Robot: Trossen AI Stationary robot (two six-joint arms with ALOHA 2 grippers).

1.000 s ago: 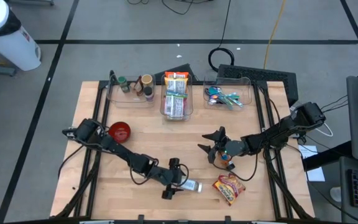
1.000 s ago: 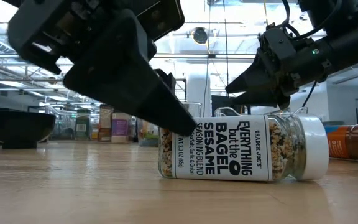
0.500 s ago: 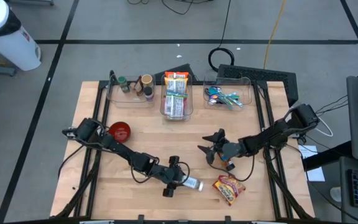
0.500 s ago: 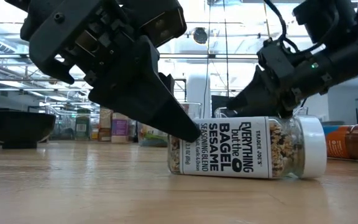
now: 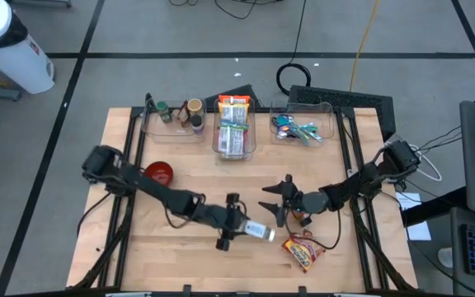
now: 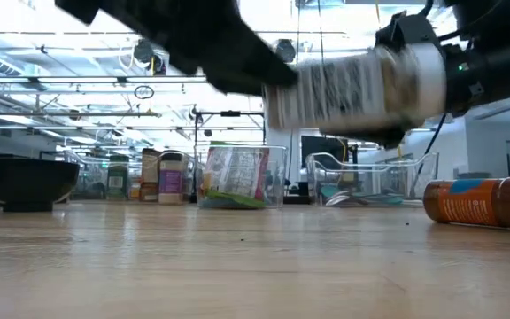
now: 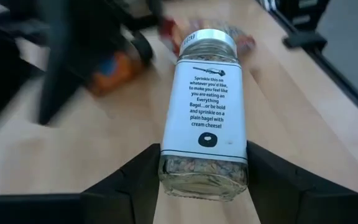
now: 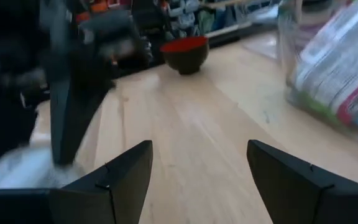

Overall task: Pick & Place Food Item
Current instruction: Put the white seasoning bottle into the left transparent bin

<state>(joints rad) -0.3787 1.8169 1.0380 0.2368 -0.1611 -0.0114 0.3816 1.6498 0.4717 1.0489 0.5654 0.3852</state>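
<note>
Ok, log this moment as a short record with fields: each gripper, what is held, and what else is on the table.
left gripper: shut on the seasoning jar, near the table's front middle
jar state: lifted clear of the table, lying sideways, cap pointing toward the right gripper
right gripper: open, empty, right of the jar
below right gripper: orange-labelled spice bottle lying on its side
snack bag: front of table, right of the jar
red bowl: left side
back edge: three clear bins

Seasoning jar (image 7: 205,106): white label with black print, white cap, speckled contents. Bowl (image 5: 158,174): red. Spice bottle (image 6: 472,202): orange. Tabletop (image 5: 196,169): pale wood.
</note>
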